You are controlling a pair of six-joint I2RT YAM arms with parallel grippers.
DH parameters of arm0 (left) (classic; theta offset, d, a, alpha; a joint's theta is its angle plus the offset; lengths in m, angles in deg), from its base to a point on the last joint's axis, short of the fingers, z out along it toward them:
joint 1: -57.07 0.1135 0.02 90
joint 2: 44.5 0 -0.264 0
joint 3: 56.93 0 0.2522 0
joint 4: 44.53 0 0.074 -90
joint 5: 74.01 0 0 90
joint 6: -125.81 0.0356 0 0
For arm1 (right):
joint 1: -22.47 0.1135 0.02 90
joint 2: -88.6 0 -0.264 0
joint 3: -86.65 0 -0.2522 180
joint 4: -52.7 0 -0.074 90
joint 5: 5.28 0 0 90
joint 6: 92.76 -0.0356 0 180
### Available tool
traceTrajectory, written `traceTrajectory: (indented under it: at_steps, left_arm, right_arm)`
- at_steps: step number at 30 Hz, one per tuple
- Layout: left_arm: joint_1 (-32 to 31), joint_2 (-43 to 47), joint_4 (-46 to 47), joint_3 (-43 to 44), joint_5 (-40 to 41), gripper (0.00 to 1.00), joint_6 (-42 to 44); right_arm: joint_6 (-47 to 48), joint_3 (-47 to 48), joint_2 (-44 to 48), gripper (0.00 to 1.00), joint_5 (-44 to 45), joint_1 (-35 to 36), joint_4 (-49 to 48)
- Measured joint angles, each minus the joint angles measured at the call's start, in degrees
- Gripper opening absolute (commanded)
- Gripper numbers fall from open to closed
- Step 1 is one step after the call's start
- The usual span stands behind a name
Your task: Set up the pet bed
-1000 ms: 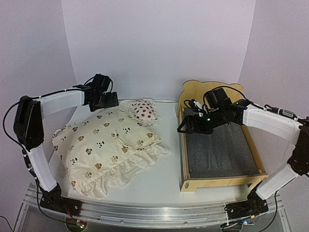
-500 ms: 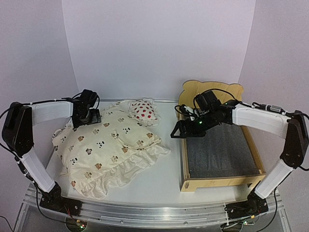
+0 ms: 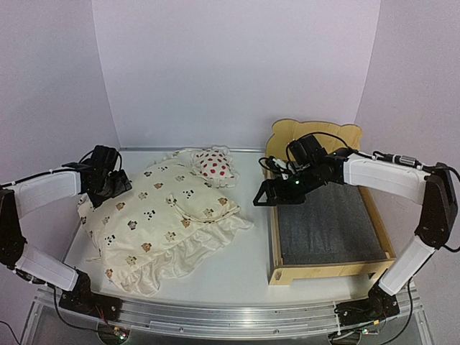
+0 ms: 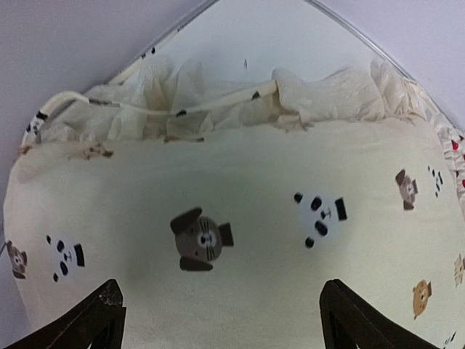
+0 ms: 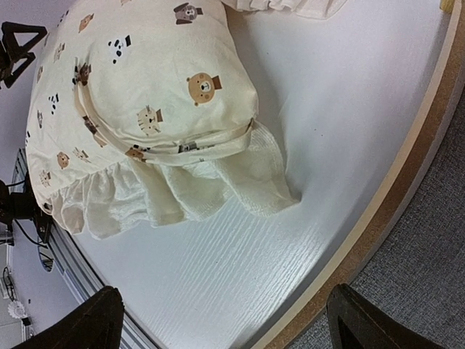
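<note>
The pet bed (image 3: 334, 230), a light plywood frame with an eared headboard and grey felt base, stands at the right of the table. Its left rail (image 5: 407, 218) and felt show in the right wrist view. My right gripper (image 3: 279, 195) (image 5: 225, 327) hovers open over that rail and the bare table beside it, holding nothing. A cream animal-print cushion (image 3: 158, 215) (image 4: 240, 218) (image 5: 138, 87) lies at the left. My left gripper (image 3: 111, 185) (image 4: 225, 323) is open just above the cushion's far left end, nothing between its fingers. A small strawberry pillow (image 3: 213, 165) rests behind the cushion.
The white table (image 3: 237, 266) has walls close behind and on both sides. A metal rail (image 3: 215, 316) with the arm bases runs along the near edge. The cushion's ruffle (image 5: 240, 189) spreads toward the bed.
My left arm has swung left and down, from behind the cushion to its far left end. My right gripper has barely moved, still over the bed's left rail.
</note>
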Motion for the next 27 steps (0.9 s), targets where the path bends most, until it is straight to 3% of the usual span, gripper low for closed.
traceTrajectory:
  at_steps: [6, 10, 20, 27]
  left_arm:
    - [-0.01, 0.93, 0.75, -6.10, -4.60, 0.86, -0.95]
    - [-0.01, 0.40, 2.39, -7.59, -6.55, 0.74, -1.66]
    - [-3.27, -3.57, 7.69, -9.89, -8.84, 0.15, -2.19]
    - [-10.50, -4.59, 7.62, -9.77, -7.46, 0.04, -5.55]
  right_arm:
    - [0.27, 0.00, 1.17, 0.98, 1.58, 0.01, 0.83]
    - [0.20, -0.56, 3.43, 0.98, 2.08, 0.01, 0.82]
    - [-0.36, -4.50, 6.11, 0.98, 2.80, 0.01, 1.02]
    - [-0.44, -6.31, 8.03, 0.98, 3.31, 0.01, 1.17]
